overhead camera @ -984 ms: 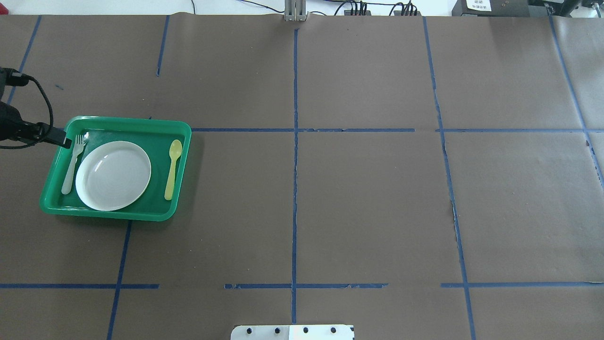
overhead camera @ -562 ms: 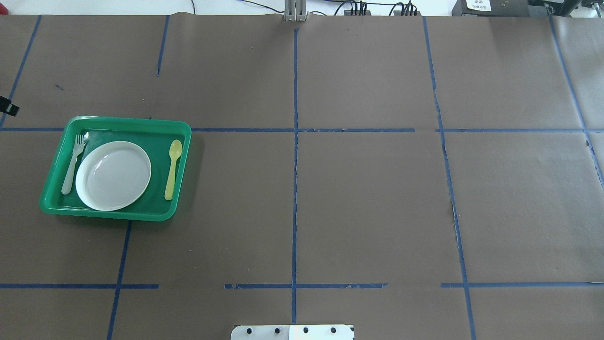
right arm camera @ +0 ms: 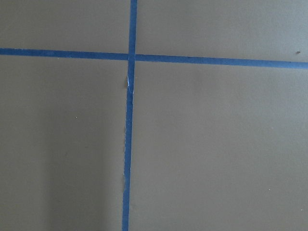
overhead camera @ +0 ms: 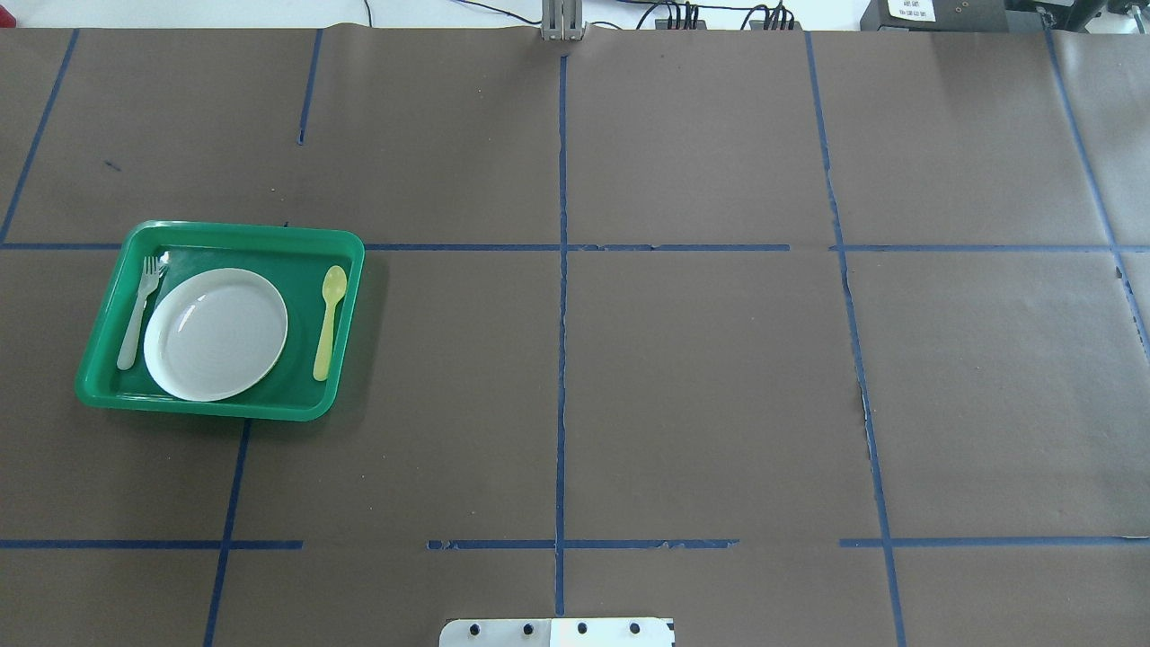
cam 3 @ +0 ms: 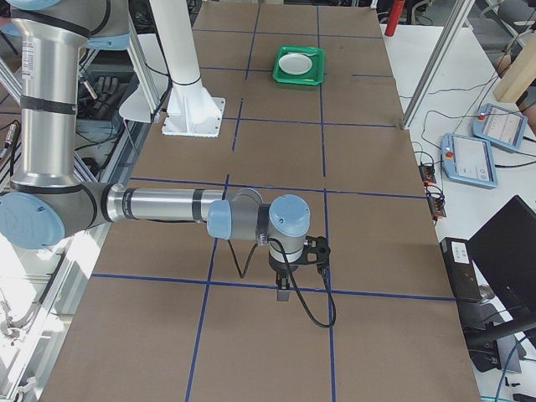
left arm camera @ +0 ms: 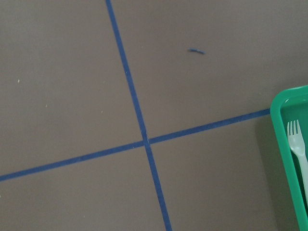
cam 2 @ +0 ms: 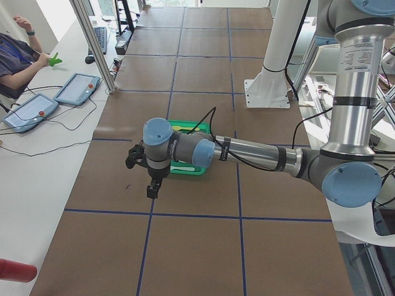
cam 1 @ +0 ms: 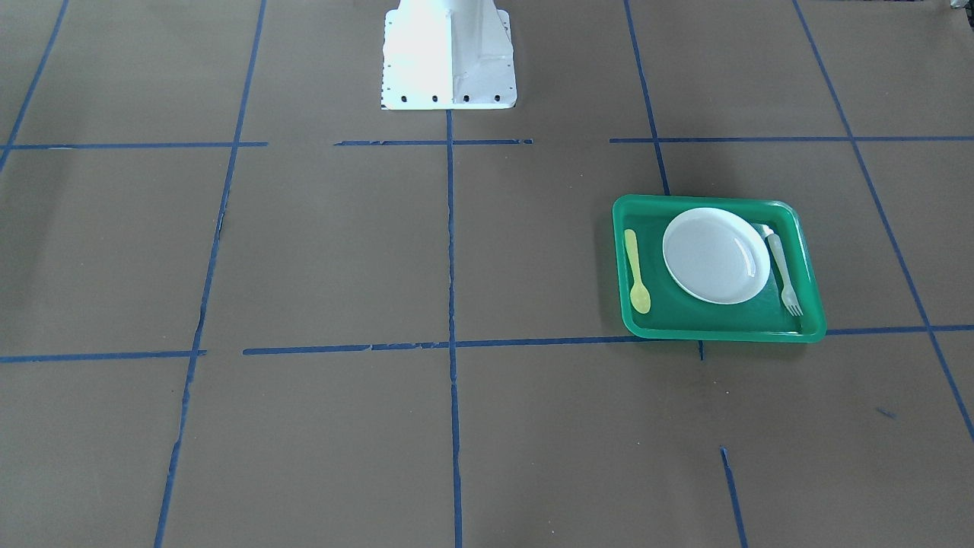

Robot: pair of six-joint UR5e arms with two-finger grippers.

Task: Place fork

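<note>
The pale whitish fork (overhead camera: 139,312) lies flat in the green tray (overhead camera: 243,230), along its left side next to the white plate (overhead camera: 216,334). It also shows in the front-facing view (cam 1: 784,274) and at the right edge of the left wrist view (left arm camera: 297,149). Nothing holds it. My left gripper (cam 2: 152,191) shows only in the exterior left view, above the paper beside the tray; I cannot tell whether it is open. My right gripper (cam 3: 283,293) shows only in the exterior right view, far from the tray; I cannot tell its state.
A yellow spoon (overhead camera: 329,322) lies in the tray to the right of the plate. Brown paper with blue tape lines (overhead camera: 561,314) covers the table. The robot's white base (cam 1: 449,53) stands at the table's near edge. An operator (cam 2: 18,55) sits past the table's far side.
My left gripper, which was over the fork's tines at the tray's left edge, has drawn away to the left and out of the overhead view. The fork stays in the tray.
</note>
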